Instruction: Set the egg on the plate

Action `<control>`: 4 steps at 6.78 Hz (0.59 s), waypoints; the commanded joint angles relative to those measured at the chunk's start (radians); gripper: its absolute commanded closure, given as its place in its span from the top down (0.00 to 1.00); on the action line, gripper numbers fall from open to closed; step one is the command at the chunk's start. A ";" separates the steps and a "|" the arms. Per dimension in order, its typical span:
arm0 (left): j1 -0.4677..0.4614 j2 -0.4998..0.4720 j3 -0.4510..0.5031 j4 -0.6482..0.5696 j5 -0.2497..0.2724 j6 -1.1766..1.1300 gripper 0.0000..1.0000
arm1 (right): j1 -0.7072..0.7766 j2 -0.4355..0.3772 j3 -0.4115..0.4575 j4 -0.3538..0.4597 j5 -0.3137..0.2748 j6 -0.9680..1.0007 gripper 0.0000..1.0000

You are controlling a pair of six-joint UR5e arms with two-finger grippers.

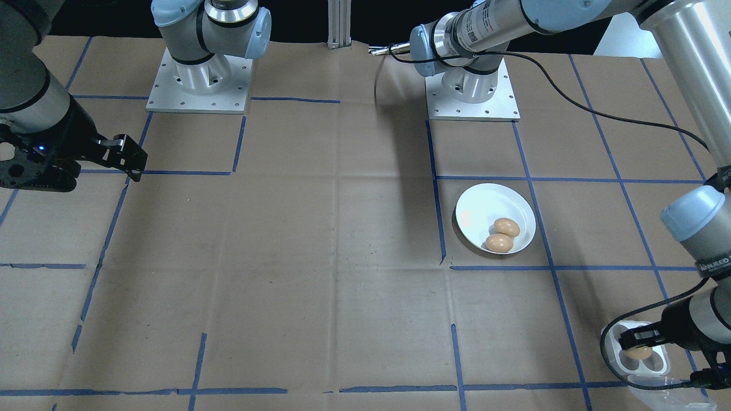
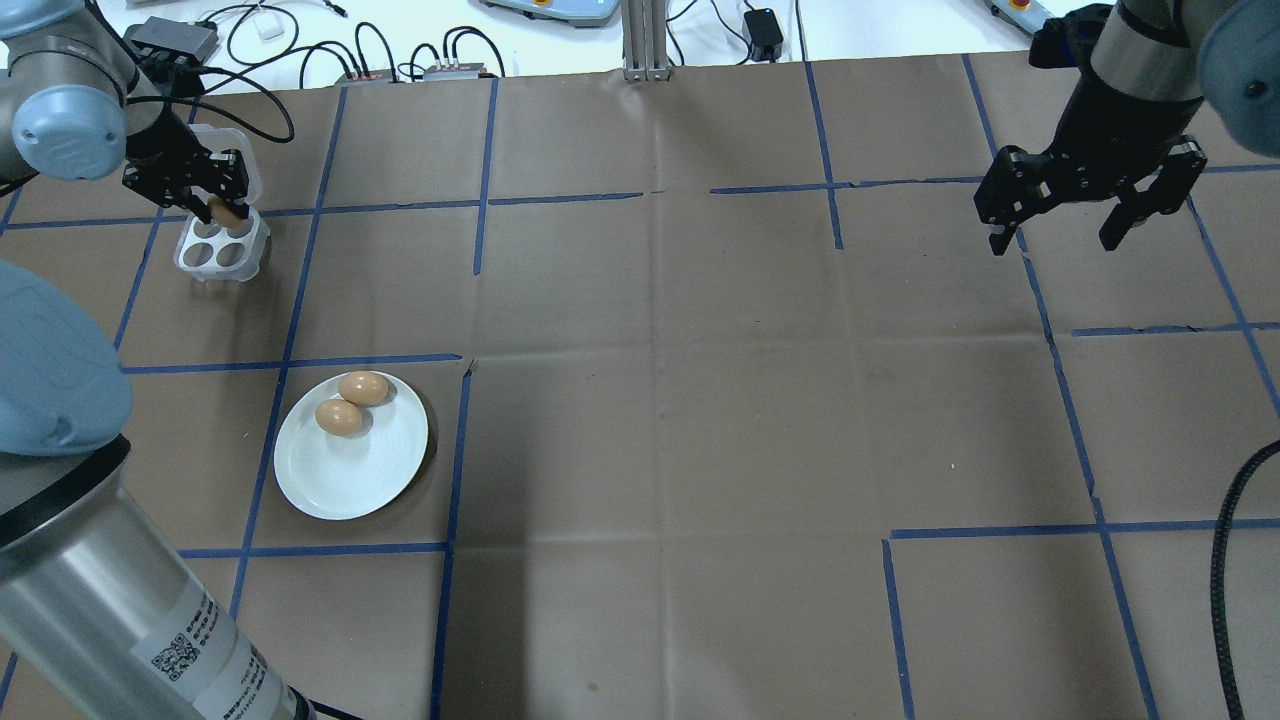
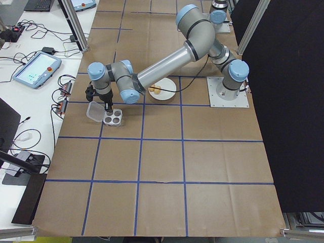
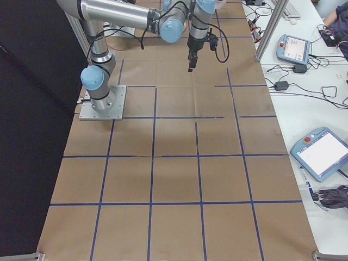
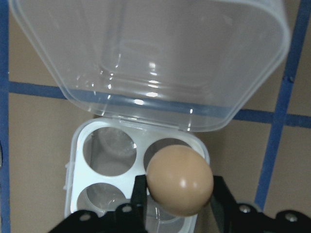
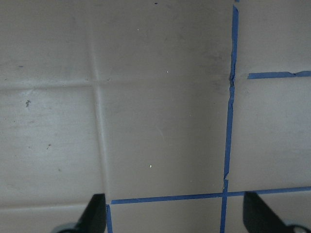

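While the table (image 2: 700, 400) sits covered in brown paper with blue tape lines, I see my left arm stretched out to the far left corner. My right arm hangs over the far right side, its claw (image 2: 1062, 232) spread wide with nothing between the fingers. The plate (image 2: 340, 480) lies on the left side, nearer the robot, with two brown eggs (image 2: 352, 402) touching each other at its far edge. Beyond it is the white egg tray (image 2: 218, 250), its clear lid (image 5: 146, 58) swung open. My left claw (image 5: 177, 191) is right over the tray, fingers closed around a brown egg (image 5: 180, 179), held above the tray's cups.
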 commanded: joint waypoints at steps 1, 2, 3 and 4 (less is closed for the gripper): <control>-0.013 0.154 -0.094 -0.129 -0.012 -0.041 0.01 | 0.000 0.000 0.000 0.000 0.000 0.000 1.00; -0.023 0.248 -0.238 -0.163 -0.088 -0.108 0.00 | 0.000 0.000 0.000 0.000 0.000 0.000 1.00; -0.031 0.339 -0.378 -0.154 -0.106 -0.176 0.00 | 0.000 0.000 0.000 0.000 0.000 0.000 1.00; -0.037 0.407 -0.493 -0.152 -0.115 -0.239 0.00 | 0.000 0.000 0.000 0.000 0.000 0.000 1.00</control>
